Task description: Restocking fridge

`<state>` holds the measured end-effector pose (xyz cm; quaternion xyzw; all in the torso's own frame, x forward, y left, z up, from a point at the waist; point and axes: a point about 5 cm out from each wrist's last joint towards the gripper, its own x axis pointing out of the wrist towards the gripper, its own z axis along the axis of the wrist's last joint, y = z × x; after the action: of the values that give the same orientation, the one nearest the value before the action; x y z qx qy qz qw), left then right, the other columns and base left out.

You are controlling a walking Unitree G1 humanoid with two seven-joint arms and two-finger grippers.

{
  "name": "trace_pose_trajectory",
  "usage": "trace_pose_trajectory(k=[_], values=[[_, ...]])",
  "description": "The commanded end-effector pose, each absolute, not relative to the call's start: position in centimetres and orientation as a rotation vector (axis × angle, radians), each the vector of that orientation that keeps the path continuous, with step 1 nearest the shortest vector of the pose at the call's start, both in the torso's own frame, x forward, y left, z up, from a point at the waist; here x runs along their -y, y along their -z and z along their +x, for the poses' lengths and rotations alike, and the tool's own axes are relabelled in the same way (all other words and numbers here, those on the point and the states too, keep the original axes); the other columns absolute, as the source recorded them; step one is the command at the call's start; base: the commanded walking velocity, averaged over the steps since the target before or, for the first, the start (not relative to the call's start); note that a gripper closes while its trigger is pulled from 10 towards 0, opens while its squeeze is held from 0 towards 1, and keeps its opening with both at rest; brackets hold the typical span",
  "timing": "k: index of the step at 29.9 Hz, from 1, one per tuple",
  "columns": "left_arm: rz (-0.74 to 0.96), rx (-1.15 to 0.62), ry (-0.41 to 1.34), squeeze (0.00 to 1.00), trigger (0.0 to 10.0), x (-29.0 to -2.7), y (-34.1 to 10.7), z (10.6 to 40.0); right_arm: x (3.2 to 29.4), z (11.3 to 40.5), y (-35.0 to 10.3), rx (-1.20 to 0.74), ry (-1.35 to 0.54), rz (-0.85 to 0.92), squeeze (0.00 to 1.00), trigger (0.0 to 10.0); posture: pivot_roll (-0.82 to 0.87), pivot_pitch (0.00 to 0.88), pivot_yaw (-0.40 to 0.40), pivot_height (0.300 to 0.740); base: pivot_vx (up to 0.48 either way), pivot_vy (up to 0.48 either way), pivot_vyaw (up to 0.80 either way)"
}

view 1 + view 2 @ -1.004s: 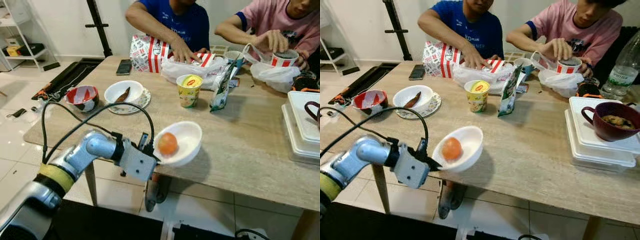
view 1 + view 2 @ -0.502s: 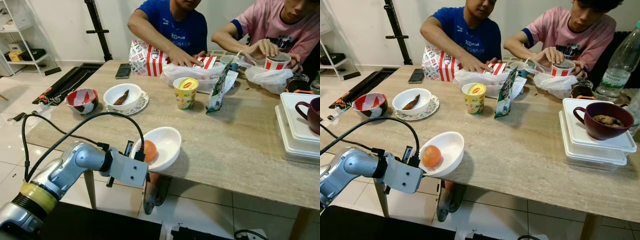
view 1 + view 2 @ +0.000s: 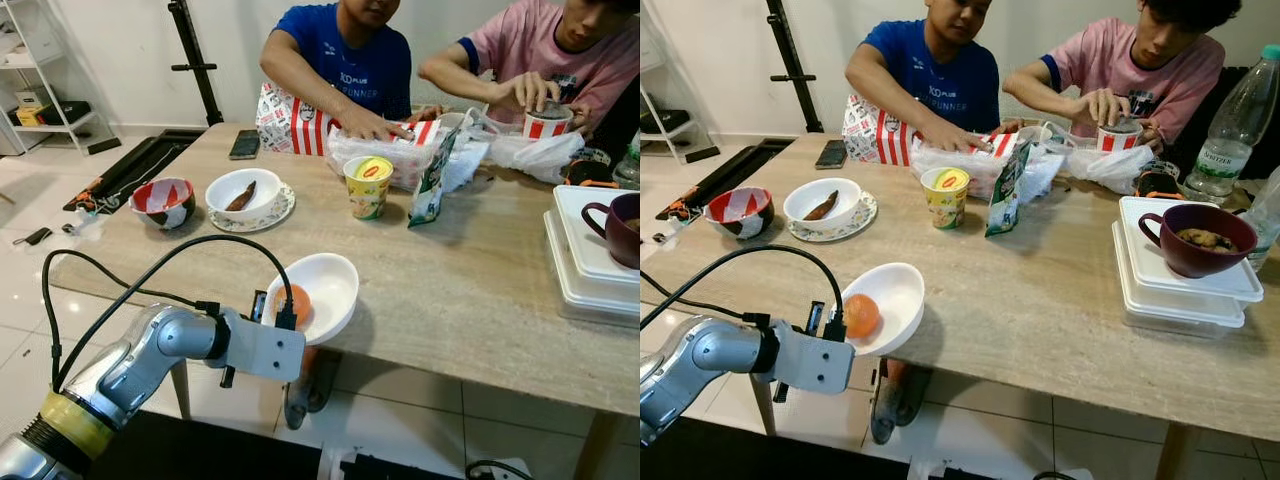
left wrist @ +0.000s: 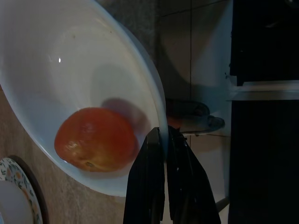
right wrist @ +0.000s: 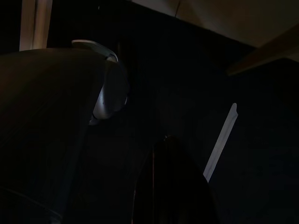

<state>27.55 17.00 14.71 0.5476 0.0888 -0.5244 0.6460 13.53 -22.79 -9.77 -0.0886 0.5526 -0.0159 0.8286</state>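
- Left hand (image 4: 161, 140) pinches the near rim of the shallow white plastic bowl (image 3: 325, 285) — fingers pressed together on the thin wall, one inside, one outside.
- Round orange-red tomato (image 3: 297, 301) sits in the bowl, rolled to the low side by the hand since the bowl is tilted.
- Bowl is at the near edge of the beige stone-look tabletop (image 3: 480, 290), partly overhanging it — likely being taken off for the fridge run.
- Rim grip suits a wide bowl; tilt risks the tomato rolling out.
- Right hand (image 5: 170, 186) hangs idle in the dark; cannot tell its state.
- Two people are seated at the far side, hands busy with food wrappers, well apart from the bowl.
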Motion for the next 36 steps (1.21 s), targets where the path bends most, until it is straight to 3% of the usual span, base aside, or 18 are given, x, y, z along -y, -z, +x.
trace_pose_trajectory(k=[1,9,25,36], values=[[1.248,-0.228,1.221,0.00,10.0,-16.6,-14.0,27.1,22.0,13.1,10.1,-1.194,0.011,-0.172,0.00,10.0,0.01,0.049,0.066,0.740,-0.356,0.000,0.00],[1.322,-0.185,1.189,0.00,10.0,-16.1,-15.4,27.3,21.6,13.1,10.2,-1.198,0.002,-0.168,0.00,10.0,0.02,0.050,0.066,0.740,-0.382,0.000,0.00],[1.294,-0.174,1.208,0.00,10.0,-15.2,-15.1,27.0,22.0,13.1,10.1,-1.197,0.005,-0.174,0.00,10.0,0.01,0.049,0.058,0.740,-0.380,0.000,0.00],[1.245,-0.285,1.108,0.00,10.0,-16.0,-10.9,27.7,22.1,13.4,10.0,-1.192,0.001,-0.179,0.00,10.0,0.01,0.046,0.053,0.740,-0.098,0.000,0.00]])
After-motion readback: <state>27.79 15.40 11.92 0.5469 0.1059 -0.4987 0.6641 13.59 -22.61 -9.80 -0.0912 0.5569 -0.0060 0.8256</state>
